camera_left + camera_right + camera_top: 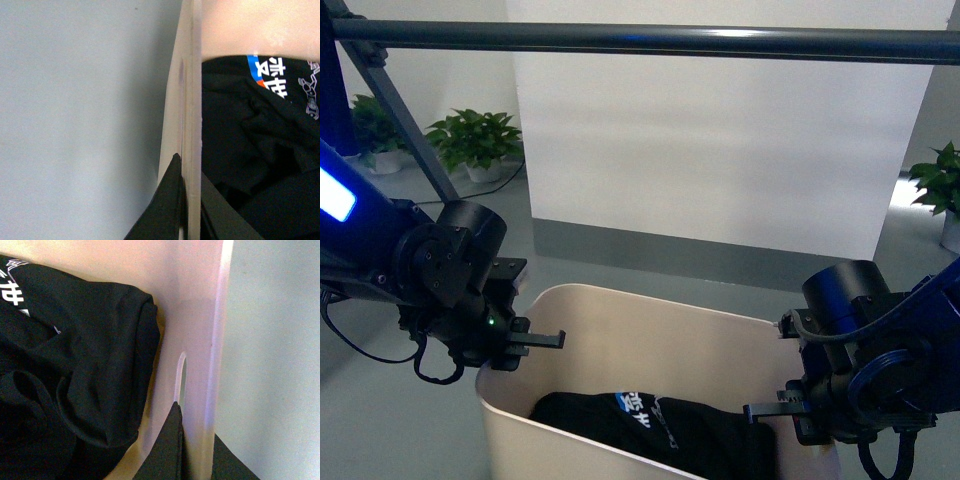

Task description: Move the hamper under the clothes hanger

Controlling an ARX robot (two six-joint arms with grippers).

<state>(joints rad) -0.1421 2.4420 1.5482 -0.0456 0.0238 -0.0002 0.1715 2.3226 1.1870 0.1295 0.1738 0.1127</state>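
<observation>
The hamper is standing on the grey floor, close in front of the robot. The bar of the clothes hanger is running across high above it; whether it is exactly over the hamper I cannot tell. A black garment with white print is lying inside the hamper. The left claw is gripping the left short end, its fingers closing on the wall from both sides. The right claw is clamping the right short end in the same way, beside the slot handle.
</observation>
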